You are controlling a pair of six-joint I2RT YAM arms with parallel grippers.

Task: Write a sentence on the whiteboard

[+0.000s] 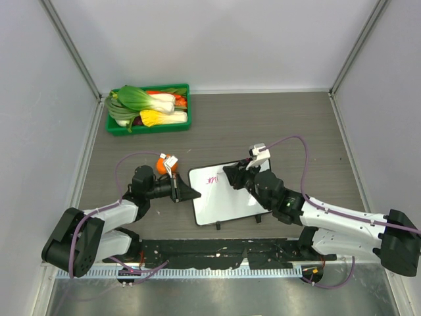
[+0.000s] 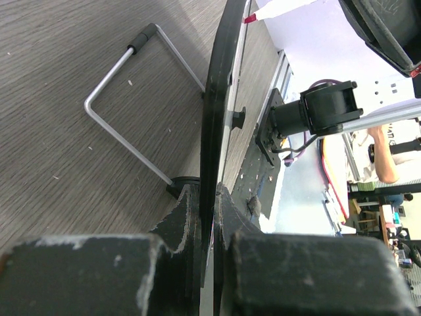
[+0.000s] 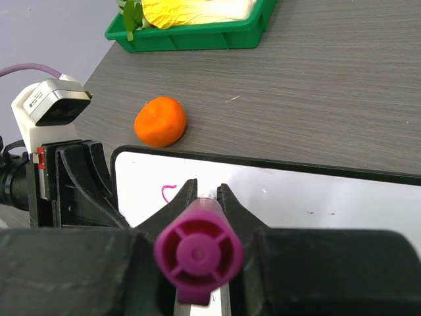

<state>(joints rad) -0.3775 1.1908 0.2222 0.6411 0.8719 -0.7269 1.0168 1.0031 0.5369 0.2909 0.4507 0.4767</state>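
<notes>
**Board Clamped on the Left, Marker Gripped on the Right**

The whiteboard (image 1: 220,201) sits at the centre of the top view, on the grey wood-grain table (image 1: 289,125). The left gripper (image 2: 208,201) is closed tight on the black frame of its left edge. The right gripper (image 3: 205,194) is over the board's upper part, its jaws clamped around a magenta marker (image 3: 197,253). Whether the tip touches the surface cannot be told. The sentence (image 1: 212,179) is only a few pink strokes near the board's upper left corner. An orange (image 1: 161,164) lies just beyond that corner. A green tray (image 1: 148,130) of vegetables sits at the upper left, well apart.
</notes>
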